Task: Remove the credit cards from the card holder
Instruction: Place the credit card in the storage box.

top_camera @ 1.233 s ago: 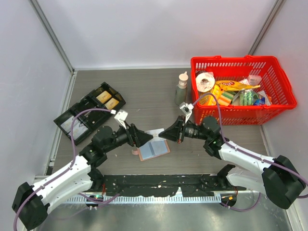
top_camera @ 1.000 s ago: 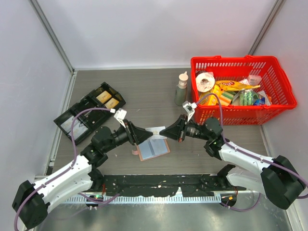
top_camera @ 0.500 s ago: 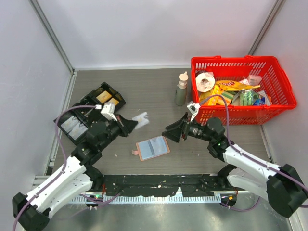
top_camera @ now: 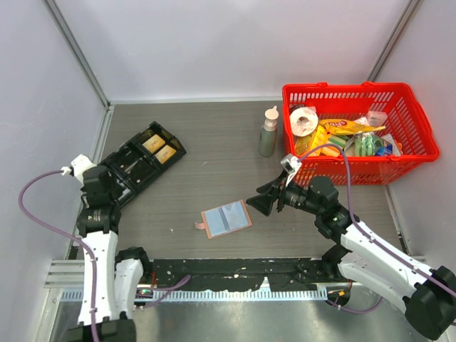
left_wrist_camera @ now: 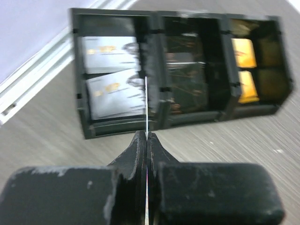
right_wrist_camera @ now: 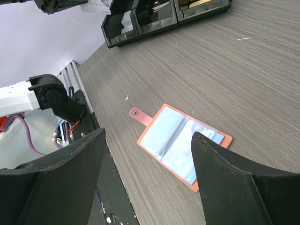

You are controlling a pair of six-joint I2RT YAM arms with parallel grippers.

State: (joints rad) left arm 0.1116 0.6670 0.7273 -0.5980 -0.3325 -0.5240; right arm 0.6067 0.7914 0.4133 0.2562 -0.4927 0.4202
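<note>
Holder: I see the tan-pink leather-like bifold card holder (top_camera: pixel 226 219) lying open and flat on the grey wood-grain table (top_camera: pixel 214 142), pale blue-grey lining up
Axis: long side runs left-right, right end slightly farther; strap tab (right_wrist_camera: pixel 139 115) points left
Left gripper (left_wrist_camera: pixel 147 136): clamped on a thin pale credit card (left_wrist_camera: pixel 146 101), edge-on, close to the black plastic compartment tray (left_wrist_camera: pixel 117 11)
Right gripper (top_camera: pixel 258 202): jaws wide, holding nothing, just right of the holder
Left wrist only: two printed cards (left_wrist_camera: pixel 115 93) lie in the tray's end compartment

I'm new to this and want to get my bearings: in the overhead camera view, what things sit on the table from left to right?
black compartment tray → card holder → bottle → red basket
</note>
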